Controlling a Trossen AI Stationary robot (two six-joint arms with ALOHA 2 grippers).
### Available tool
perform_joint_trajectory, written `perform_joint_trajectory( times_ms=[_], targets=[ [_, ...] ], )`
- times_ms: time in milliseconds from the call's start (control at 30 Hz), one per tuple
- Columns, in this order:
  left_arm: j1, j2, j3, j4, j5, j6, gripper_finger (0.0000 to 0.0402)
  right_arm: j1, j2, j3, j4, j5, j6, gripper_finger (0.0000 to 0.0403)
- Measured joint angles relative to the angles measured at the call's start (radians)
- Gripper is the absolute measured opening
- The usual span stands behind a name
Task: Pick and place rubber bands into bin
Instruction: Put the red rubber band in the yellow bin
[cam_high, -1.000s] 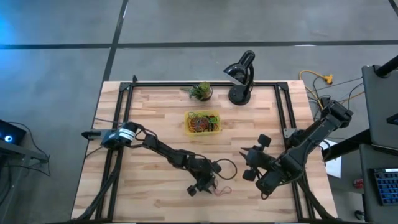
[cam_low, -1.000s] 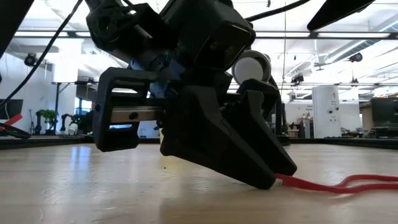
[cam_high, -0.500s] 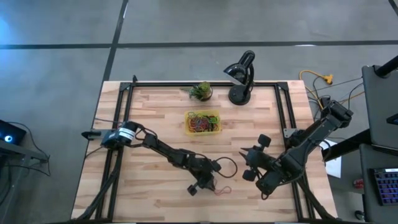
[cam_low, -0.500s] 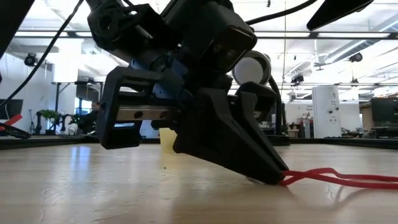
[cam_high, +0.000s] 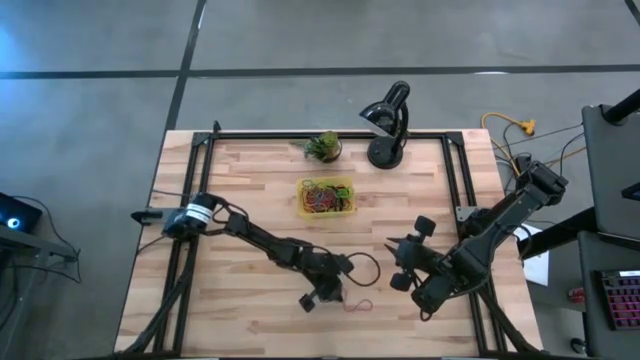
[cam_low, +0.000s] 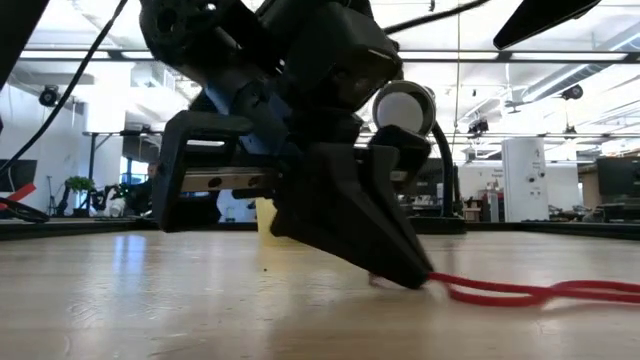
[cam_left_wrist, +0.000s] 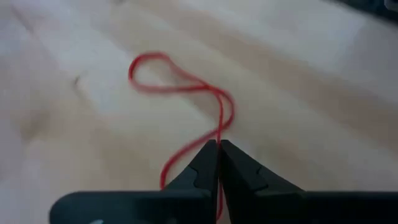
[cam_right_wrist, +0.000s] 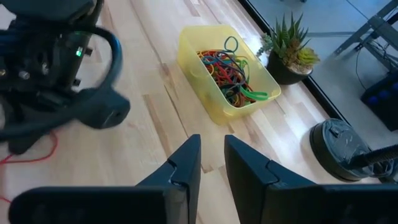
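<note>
The left hand (cam_high: 333, 296) is reaching down to the near-middle part of the wooden bench (cam_high: 250, 190), its tips pressing at the surface. Its two dark fingers (cam_left_wrist: 202, 163) are closing together on a strand of a red rubber band (cam_left_wrist: 186, 93), which is lying loosely looped and twisted on the wood; in the left wrist view the strand is running straight into the narrow seam between the fingertips. In the low view the same band (cam_low: 510, 292) is trailing flat along the bench out from under the finger tip. From above, it (cam_high: 357, 305) is showing as a thin red squiggle just beside that hand.

The right hand (cam_high: 400, 265) is waiting over the near right part of the bench, well apart from the band, and its fingers (cam_right_wrist: 183, 165) are standing slightly apart with nothing between them.

The bin (cam_high: 326, 197) is sitting toward the far middle of the bench, holding a tangled heap of rubber bands (cam_right_wrist: 229, 70) in red, green, blue and yellow. A small potted plant (cam_high: 323, 147) is standing just beyond the bin, and a black desk lamp (cam_high: 388, 122) is standing to the right of the plant.
</note>
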Motion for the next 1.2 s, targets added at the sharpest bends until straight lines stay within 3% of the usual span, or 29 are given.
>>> perform_joint_trajectory(
  times_ms=[167, 400, 800, 1000, 1200],
  targets=[
    [-0.015, -0.075, -0.026, -0.097, -0.115, 0.03, 0.0, 0.0, 0.0, 0.0, 0.0, 0.0, -0.003, 0.0068],
    [-0.02, -0.239, -0.152, -0.075, -0.205, 0.046, 0.0, 0.0, 0.0, -0.001, -0.001, 0.0, -0.003, 0.0069],
    [-0.009, -0.641, -0.38, -0.066, -0.47, 0.074, 0.0, -0.001, 0.0, -0.001, 0.001, 0.0, -0.003, 0.0066],
    [0.043, -0.801, -0.427, -0.066, -0.514, 0.108, 0.0, -0.001, 0.0, -0.001, 0.002, 0.0, -0.003, 0.006],
    [0.155, -0.875, -0.437, -0.065, -0.515, 0.135, 0.0, -0.001, 0.0, -0.002, 0.002, 0.001, -0.003, 0.0059]
  ],
)
